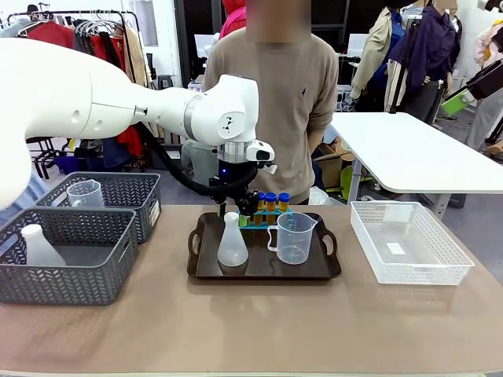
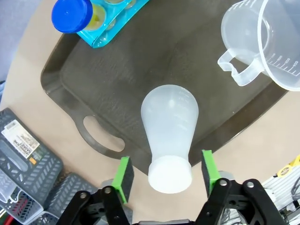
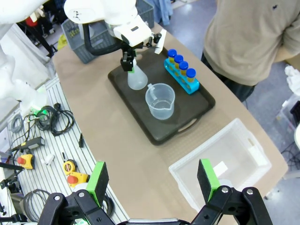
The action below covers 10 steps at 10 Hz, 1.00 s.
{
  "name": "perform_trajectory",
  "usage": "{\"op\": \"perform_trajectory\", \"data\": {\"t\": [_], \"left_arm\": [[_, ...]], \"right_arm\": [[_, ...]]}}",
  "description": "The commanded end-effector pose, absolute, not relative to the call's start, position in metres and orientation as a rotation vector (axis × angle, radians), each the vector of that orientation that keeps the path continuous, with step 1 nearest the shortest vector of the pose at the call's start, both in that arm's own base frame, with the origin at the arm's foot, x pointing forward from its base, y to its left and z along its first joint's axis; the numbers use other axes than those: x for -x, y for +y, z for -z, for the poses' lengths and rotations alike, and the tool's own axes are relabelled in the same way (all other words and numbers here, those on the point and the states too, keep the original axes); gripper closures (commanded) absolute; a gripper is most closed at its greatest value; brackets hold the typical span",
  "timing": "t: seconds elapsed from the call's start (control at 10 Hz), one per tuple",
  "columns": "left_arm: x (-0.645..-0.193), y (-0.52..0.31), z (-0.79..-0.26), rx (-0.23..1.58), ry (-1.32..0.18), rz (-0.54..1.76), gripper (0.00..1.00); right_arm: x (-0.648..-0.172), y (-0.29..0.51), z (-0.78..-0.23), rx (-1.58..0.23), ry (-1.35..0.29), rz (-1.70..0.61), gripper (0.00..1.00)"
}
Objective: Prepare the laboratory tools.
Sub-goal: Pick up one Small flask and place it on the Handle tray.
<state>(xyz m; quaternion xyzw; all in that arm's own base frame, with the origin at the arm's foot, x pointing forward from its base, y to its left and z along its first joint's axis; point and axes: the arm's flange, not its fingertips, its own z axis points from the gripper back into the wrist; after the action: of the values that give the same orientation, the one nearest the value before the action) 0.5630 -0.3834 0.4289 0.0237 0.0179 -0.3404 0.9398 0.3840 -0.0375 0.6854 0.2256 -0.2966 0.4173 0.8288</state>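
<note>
On the dark tray (image 1: 259, 265) stands a translucent white conical flask (image 1: 232, 239), upright at its left. Directly above it my left gripper (image 1: 232, 208) points down. In the left wrist view the green pads (image 2: 123, 177) stand either side of the flask's mouth (image 2: 169, 174) with a gap on each side, so the left gripper (image 2: 166, 171) is open. A clear beaker (image 1: 295, 236) with a handle stands to the flask's right. Behind them, a blue rack (image 1: 271, 212) holds blue-capped yellow tubes (image 1: 270, 199). My right gripper (image 3: 152, 180) hangs open and empty high above the table's near right.
Two grey baskets (image 1: 71, 271) at the left hold another beaker (image 1: 85, 192) and another flask (image 1: 39, 247). A white mesh basket (image 1: 409, 239) sits right of the tray. A person (image 1: 271, 94) stands at the far edge, behind the tray.
</note>
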Motion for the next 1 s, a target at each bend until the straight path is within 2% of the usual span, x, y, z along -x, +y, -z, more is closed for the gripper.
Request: {"op": "perform_trajectory", "data": {"t": [0.0,0.7,0.9], "left_arm": [[-0.555,-0.372,-0.435,-0.047,0.025,0.662,0.00],[-0.549,-0.354,-0.473,0.011,-0.018,0.618,0.00],[-0.561,-0.365,-0.473,-0.011,-0.013,0.644,0.00]], "right_arm": [[-0.384,-0.037,-0.686,-0.493,-0.645,-0.896,0.00],[-0.384,-0.037,-0.686,-0.493,-0.645,-0.896,0.00],[-0.384,-0.037,-0.686,-0.493,-0.645,-0.896,0.00]]}}
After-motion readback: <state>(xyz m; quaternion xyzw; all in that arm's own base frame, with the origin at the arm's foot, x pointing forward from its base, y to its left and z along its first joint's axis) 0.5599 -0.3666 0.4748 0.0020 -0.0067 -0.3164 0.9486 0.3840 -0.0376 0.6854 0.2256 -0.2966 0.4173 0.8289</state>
